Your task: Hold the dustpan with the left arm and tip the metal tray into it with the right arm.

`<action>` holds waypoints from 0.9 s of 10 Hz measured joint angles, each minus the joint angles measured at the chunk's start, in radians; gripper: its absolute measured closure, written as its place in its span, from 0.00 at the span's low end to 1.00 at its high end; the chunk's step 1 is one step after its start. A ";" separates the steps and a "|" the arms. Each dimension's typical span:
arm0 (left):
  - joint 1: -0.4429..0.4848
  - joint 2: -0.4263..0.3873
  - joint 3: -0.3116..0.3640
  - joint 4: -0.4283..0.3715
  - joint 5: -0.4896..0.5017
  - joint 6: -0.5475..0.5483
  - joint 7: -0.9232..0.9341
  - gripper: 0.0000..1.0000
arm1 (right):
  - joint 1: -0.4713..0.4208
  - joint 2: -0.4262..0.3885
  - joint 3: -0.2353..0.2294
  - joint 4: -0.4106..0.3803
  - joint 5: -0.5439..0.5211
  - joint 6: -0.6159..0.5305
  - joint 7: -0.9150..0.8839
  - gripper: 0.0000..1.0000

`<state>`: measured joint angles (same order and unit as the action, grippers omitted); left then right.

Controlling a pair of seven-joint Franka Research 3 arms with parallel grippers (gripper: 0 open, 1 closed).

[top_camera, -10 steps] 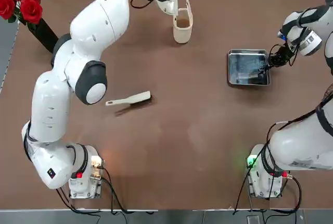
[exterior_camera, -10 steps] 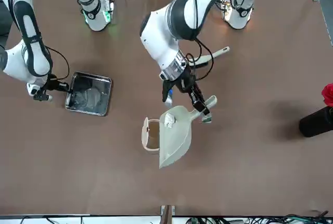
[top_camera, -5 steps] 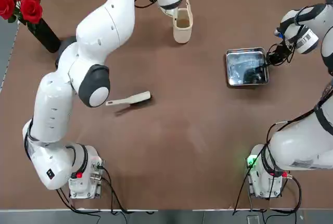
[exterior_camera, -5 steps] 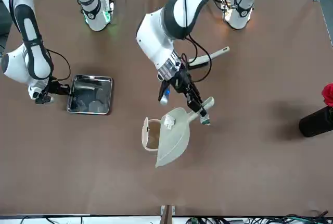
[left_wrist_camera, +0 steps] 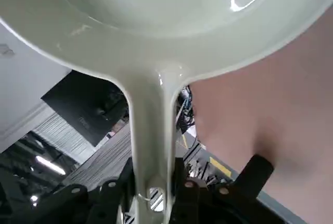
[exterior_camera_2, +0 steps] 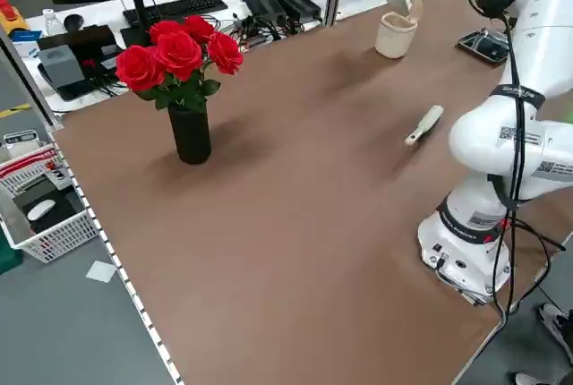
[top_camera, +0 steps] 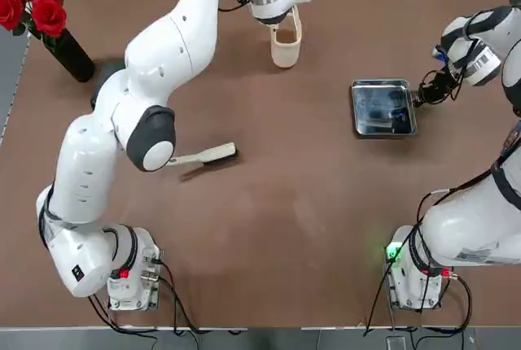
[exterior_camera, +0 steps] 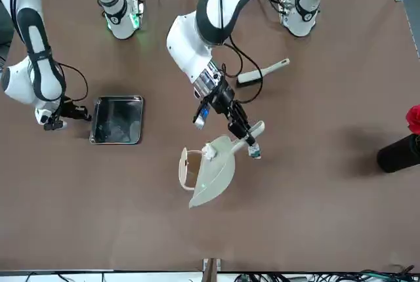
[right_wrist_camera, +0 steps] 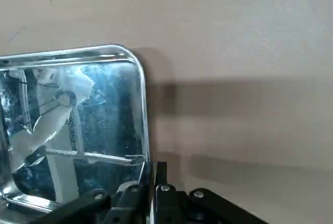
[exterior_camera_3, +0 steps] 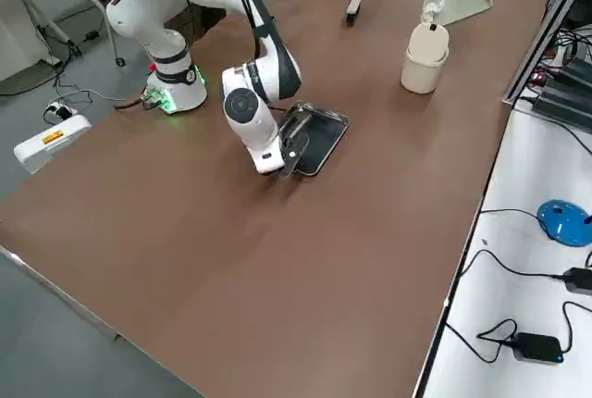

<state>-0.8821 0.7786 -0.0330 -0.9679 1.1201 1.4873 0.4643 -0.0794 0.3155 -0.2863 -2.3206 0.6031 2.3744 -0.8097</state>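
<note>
Dustpan (exterior_camera: 216, 174) diagonal in left gripper (exterior_camera: 252, 145); tray (right_wrist_camera: 104, 114), right gripper (right_wrist_camera: 154, 168)

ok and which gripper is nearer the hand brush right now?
Left. The left gripper is clamped on the dustpan's handle, a short way from the brush; the right gripper grips the metal tray much farther off.

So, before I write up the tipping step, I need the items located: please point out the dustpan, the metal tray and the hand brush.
Dustpan (exterior_camera: 214, 178): front view, on its scoop.
Metal tray (top_camera: 383, 83): top view, on its far rim.
Hand brush (exterior_camera: 276, 65): front view, on its handle.
</note>
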 joint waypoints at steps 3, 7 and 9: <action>-0.019 0.027 0.000 -0.003 0.094 -0.004 0.007 0.67 | 0.001 0.000 -0.029 0.010 0.004 -0.050 -0.001 0.78; -0.041 0.085 0.005 0.002 0.193 -0.018 0.008 0.67 | 0.029 -0.068 -0.038 0.094 -0.012 -0.104 0.042 0.16; -0.041 0.083 0.007 0.016 0.193 -0.018 0.014 0.67 | 0.037 -0.128 -0.038 0.180 -0.163 -0.247 0.227 0.00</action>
<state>-0.9230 0.8616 -0.0256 -0.9520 1.3128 1.4691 0.4781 -0.0427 0.1870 -0.3239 -2.1403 0.4403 2.1279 -0.5825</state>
